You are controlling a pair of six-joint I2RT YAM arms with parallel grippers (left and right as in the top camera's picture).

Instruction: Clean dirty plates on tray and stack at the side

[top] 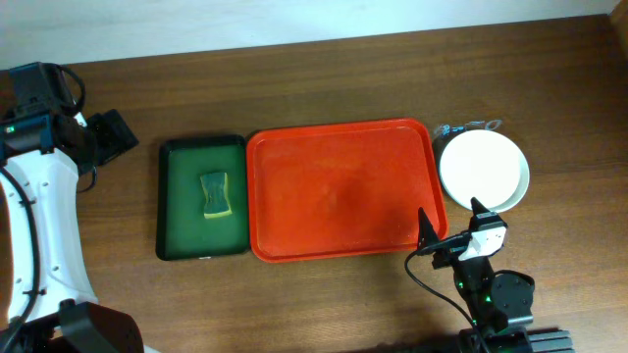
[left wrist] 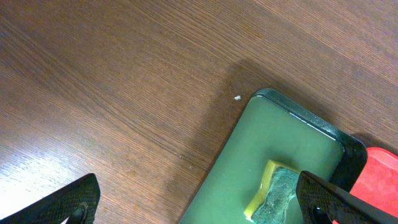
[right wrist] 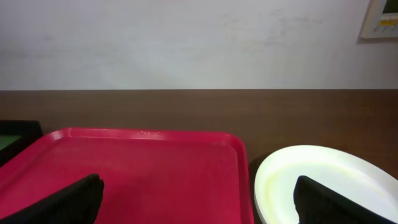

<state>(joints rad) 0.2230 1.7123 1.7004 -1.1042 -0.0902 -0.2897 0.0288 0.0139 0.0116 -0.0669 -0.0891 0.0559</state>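
Note:
The orange-red tray (top: 339, 191) lies in the middle of the table with nothing on it; it also shows in the right wrist view (right wrist: 137, 174). One plate sits right of the tray, a white-cream one with a raised rim. My right gripper (top: 451, 230) is open and empty, well above the table at the tray's near right corner, pointing at the gap between tray and plate (right wrist: 199, 205). My left gripper (top: 103, 137) is open and empty at the far left, above the table beside the green tray (left wrist: 199, 205).
A dark green tray (top: 201, 196) left of the orange tray holds a yellow-green sponge (top: 215, 193), also in the left wrist view (left wrist: 277, 193). A small dark object (top: 466, 126) lies behind the plate. A white crumb (left wrist: 237, 98) lies on the wood.

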